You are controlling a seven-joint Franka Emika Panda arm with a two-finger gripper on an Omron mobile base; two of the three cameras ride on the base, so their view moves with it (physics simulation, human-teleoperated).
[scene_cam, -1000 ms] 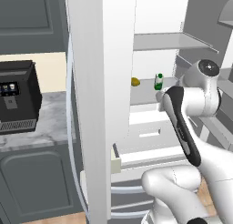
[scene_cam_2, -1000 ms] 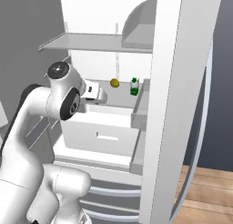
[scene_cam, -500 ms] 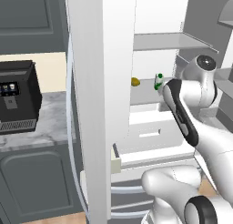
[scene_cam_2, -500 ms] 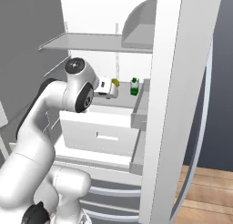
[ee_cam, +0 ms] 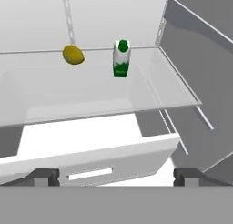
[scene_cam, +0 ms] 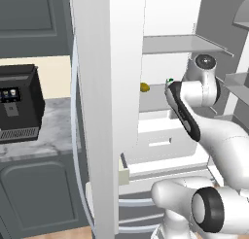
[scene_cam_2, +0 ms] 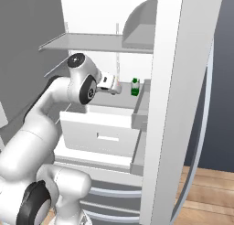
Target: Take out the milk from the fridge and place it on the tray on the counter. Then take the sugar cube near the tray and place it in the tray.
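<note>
The milk point(ee_cam: 121, 58) stood upright, long axis vertical, green top uppermost, on a pale shelf point(ee_cam: 91, 100) inside the fridge point(scene_cam_2: 183, 105), ahead of the claw point(ee_cam: 116, 175) and well apart from it. A yellowish lump point(ee_cam: 73, 54) lay on the same shelf, beside the carton. The claw was spread wide and held nothing; just its two dark tips showed, cut off below. A white drawer point(ee_cam: 86, 159) sat directly before the claw.

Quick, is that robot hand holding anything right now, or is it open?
Hand: open and empty, fingertips wide apart, short of the milk on the fridge shelf.
</note>
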